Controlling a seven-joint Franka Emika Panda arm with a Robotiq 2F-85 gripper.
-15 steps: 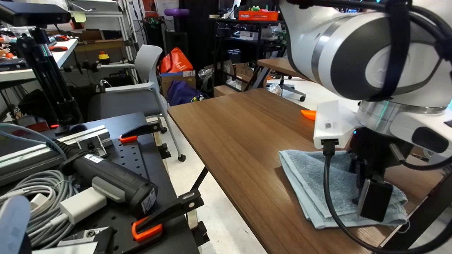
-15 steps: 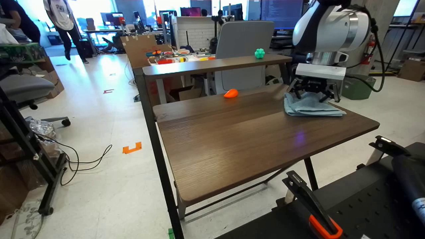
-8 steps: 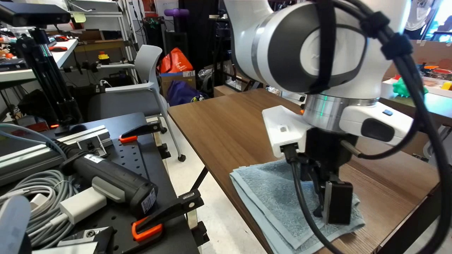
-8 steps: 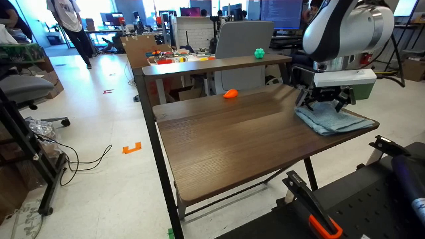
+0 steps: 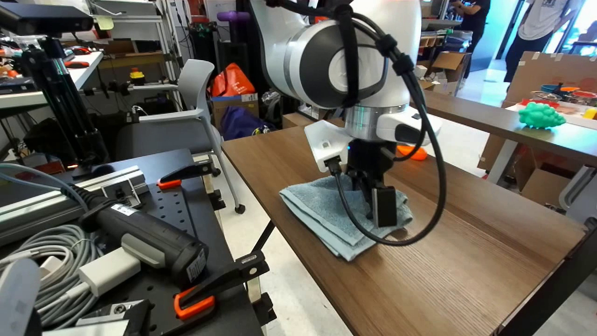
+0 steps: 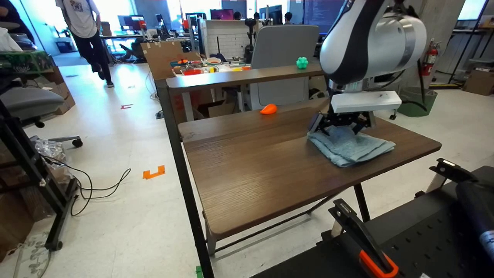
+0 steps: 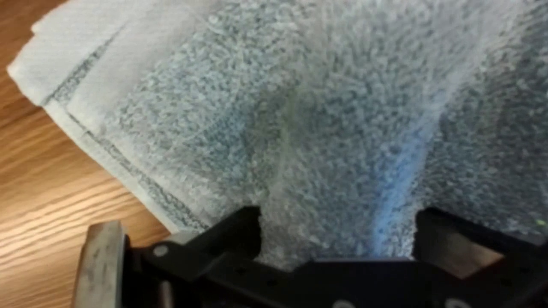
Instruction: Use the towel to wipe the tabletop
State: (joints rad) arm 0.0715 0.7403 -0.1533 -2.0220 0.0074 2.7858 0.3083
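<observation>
Towel [image 5: 322,212] and gripper [image 7: 338,224] have just shifted together across the table [image 6: 247,166]: half a second ago the towel lay by the corner where the short edge facing the green bin [image 6: 415,110] meets the long edge facing the black bench [image 6: 432,235]; now it is in from that corner, a little inside the bench-side edge and closer to the middle. A second ago it was nearer the other long edge, beside the raised shelf [image 6: 231,78], at that same end. That path looks like wiping strokes, so I judge the task to be well begun, with some of the bin-side end probably swept. The towel lies folded on the table with a hump in it. The fingers [image 7: 235,231] stand well apart with the hump between them; whether they pinch it or only press it down, I cannot tell. The part toward the opposite short edge looks to be the wiping still left, and carrying on lengthwise would suit it. An orange thing [image 6: 269,109] sits at the shelf-side edge, apart from the towel; a stroke along there could knock it off, so that edge calls for care.
</observation>
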